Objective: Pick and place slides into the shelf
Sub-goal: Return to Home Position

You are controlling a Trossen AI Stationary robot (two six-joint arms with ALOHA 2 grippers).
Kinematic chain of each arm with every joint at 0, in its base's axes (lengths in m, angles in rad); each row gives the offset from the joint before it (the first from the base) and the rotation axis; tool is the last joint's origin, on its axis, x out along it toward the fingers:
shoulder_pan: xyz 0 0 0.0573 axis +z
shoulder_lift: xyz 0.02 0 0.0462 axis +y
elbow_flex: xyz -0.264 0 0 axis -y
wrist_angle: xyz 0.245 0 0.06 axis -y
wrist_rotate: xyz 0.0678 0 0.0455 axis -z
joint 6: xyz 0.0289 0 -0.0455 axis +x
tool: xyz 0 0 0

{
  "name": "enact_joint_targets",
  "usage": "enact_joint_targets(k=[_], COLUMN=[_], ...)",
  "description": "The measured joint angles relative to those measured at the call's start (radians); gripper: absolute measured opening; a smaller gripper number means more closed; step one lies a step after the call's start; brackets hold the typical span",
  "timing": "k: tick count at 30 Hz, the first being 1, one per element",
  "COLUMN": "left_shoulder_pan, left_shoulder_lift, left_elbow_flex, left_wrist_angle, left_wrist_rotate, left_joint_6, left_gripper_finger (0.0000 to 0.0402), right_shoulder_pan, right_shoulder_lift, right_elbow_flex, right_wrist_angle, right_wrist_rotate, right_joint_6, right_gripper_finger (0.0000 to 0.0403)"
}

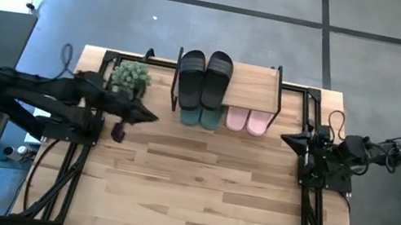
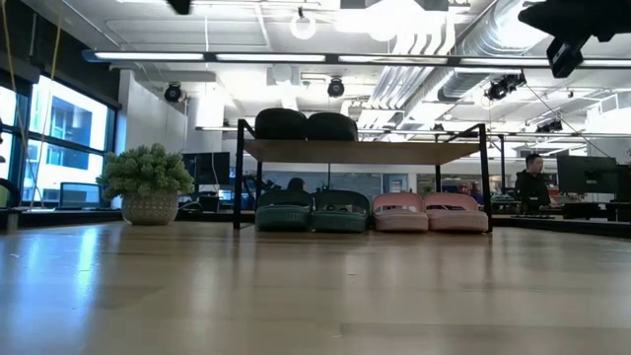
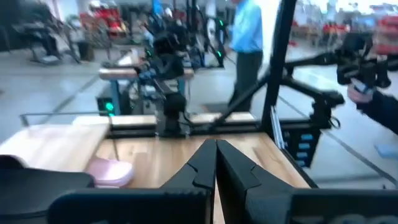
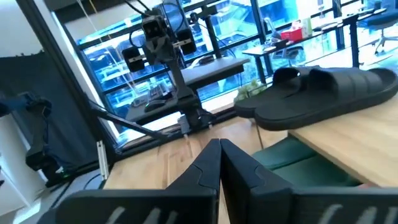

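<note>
Placement looks complete: black slides [image 1: 204, 76] lie on the shelf [image 1: 255, 85] top, with the dark green slides [image 2: 313, 211] and pale pink slides [image 2: 430, 211] beneath it. Step in hand is homing. The left tool [image 3: 216, 163] is pinched together and empty (so is the right tool [image 4: 220, 163]). They flank the shelf. Next: fold both arms clear without touching anything.

Small bushy green plant in pale woven pot [image 1: 130, 77] on light wooden plank tabletop [image 1: 196, 186]; person in blue shirt [image 3: 247, 28] standing beyond.
</note>
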Motion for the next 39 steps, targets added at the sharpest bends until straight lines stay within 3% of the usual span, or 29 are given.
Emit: enact_joint_targets(k=[9, 15, 30, 36, 39], left_shoulder_pan=[0.0, 0.0, 0.0, 0.0, 0.0], left_shoulder_lift=[-0.381, -0.553, -0.749, -0.749, -0.75], left_elbow_flex=[-0.143, -0.162, -0.158, -0.201, -0.271], left_wrist_angle=[-0.014, -0.111, -0.3, -0.302, -0.213], left_wrist_rotate=[-0.08, -0.129, -0.195, -0.204, -0.189], left_joint_6=[-0.05, -0.075, -0.095, -0.102, -0.126], left_gripper_finger=[0.0, 0.0, 0.0, 0.0, 0.0], right_shoulder_pan=[0.0, 0.0, 0.0, 0.0, 0.0], right_shoulder_lift=[-0.066, -0.066, -0.066, -0.065, -0.064], right_elbow_flex=[0.032, 0.069, 0.158, 0.033, -0.094], right_wrist_angle=[-0.088, -0.113, -0.121, 0.079, 0.242], right_wrist_rotate=[0.018, 0.021, -0.022, -0.084, -0.163], right_joint_6=[-0.012, -0.05, -0.06, -0.064, -0.06], right_gripper_finger=[0.0, 0.0, 0.0, 0.0, 0.0])
